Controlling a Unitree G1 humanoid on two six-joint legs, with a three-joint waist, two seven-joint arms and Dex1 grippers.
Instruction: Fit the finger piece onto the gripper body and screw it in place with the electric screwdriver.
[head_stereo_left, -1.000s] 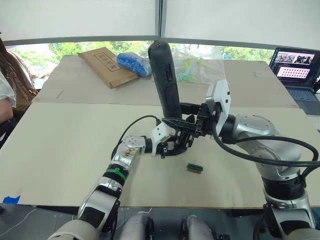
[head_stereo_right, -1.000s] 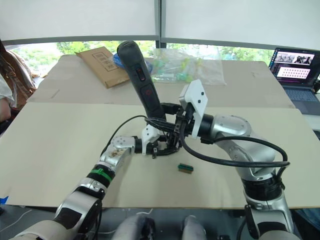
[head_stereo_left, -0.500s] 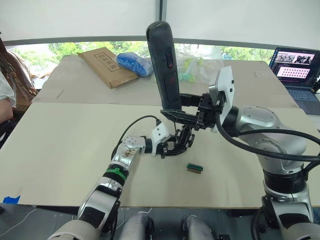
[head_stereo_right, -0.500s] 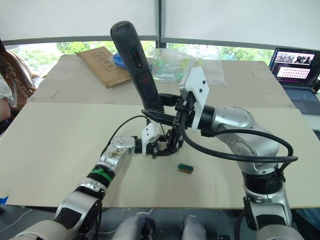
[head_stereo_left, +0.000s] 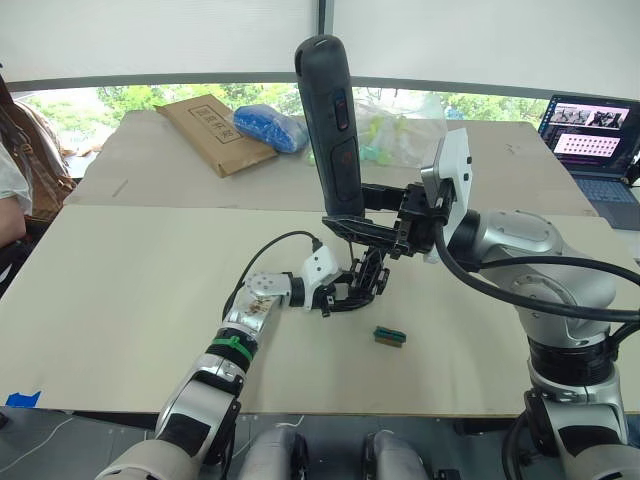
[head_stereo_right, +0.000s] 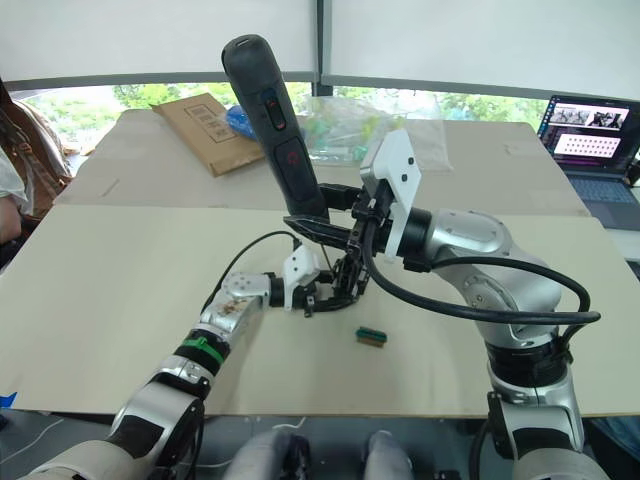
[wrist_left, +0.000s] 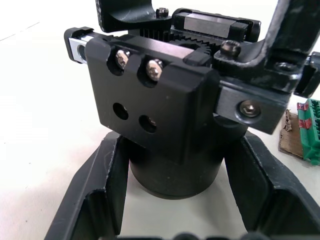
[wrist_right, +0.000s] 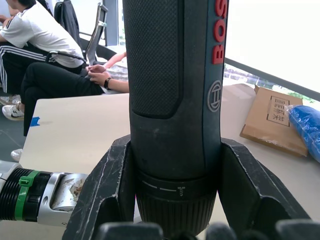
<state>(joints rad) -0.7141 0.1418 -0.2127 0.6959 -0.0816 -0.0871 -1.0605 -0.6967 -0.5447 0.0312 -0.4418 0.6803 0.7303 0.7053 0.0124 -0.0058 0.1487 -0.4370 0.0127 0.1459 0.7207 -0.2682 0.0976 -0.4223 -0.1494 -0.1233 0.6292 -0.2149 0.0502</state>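
Right gripper (head_stereo_left: 372, 213) clamps the screwdriver (head_stereo_left: 331, 120) near-upright, bit end down, directly over the gripper body (head_stereo_left: 362, 285). Left gripper (head_stereo_left: 345, 291) pinches that body's round base on the table (head_stereo_left: 130, 290). Bit tip hidden; finger piece not clearly distinguishable.

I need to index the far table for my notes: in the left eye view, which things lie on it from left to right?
Cardboard box → blue bag → clear plastic bag → laptop.
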